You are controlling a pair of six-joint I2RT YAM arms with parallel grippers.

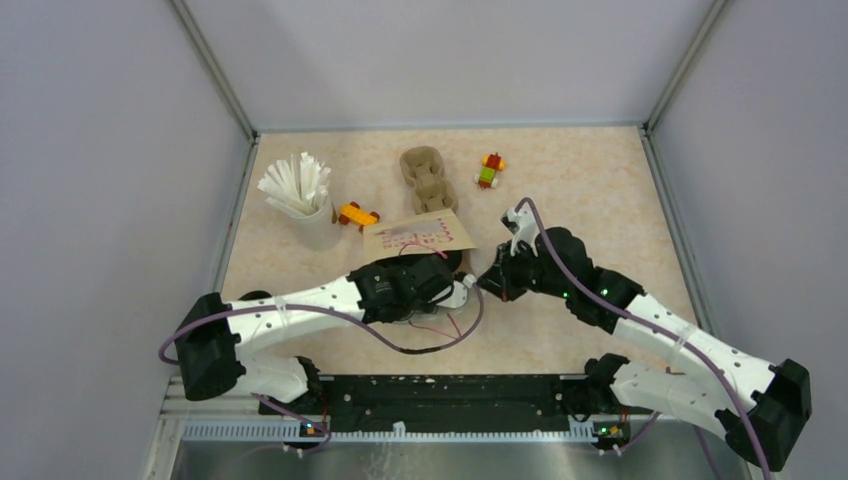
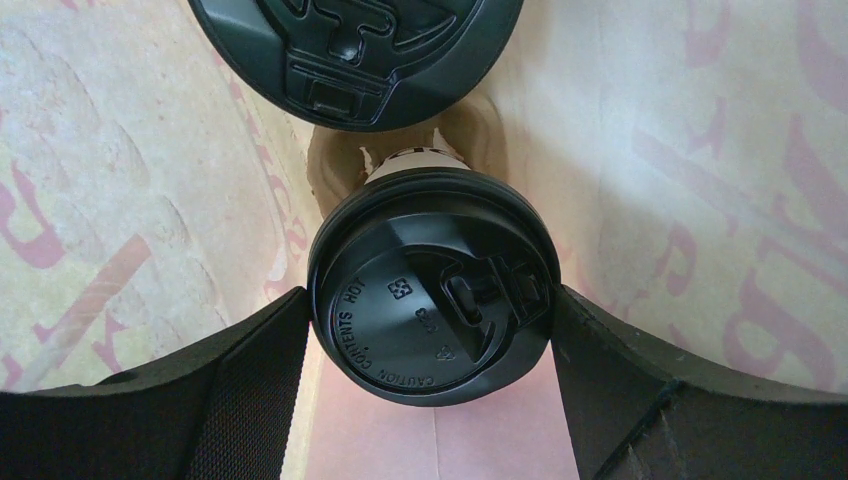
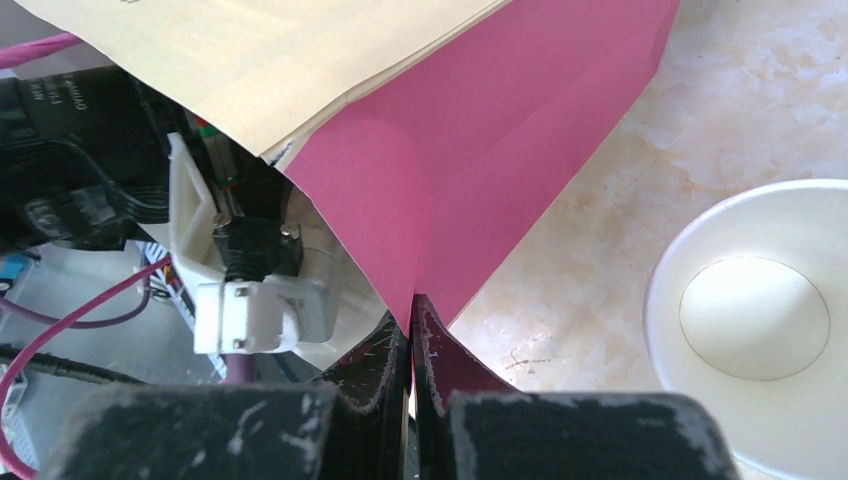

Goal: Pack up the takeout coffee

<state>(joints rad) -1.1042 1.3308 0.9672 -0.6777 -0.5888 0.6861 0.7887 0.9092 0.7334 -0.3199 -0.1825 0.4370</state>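
Farther cup (image 2: 350, 40) in the bag (image 2: 700, 150) — left tool (image 2: 430, 320) clasps the nearer cup (image 2: 430, 285) inside, right tool (image 3: 412, 335) pinches its edge; nearly packed.

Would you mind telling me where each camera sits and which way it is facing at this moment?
Top external: above and behind the bases, looking down on the table; both arms show, meeting at the paper bag.
Left wrist: inside the bag, facing deeper in, with the left gripper flanking a lidded cup.
Right wrist: low over the table, looking along the right gripper, shut on the bag's pink edge; the left arm and an open white cup show too.
Shared: the bag appears in all three.
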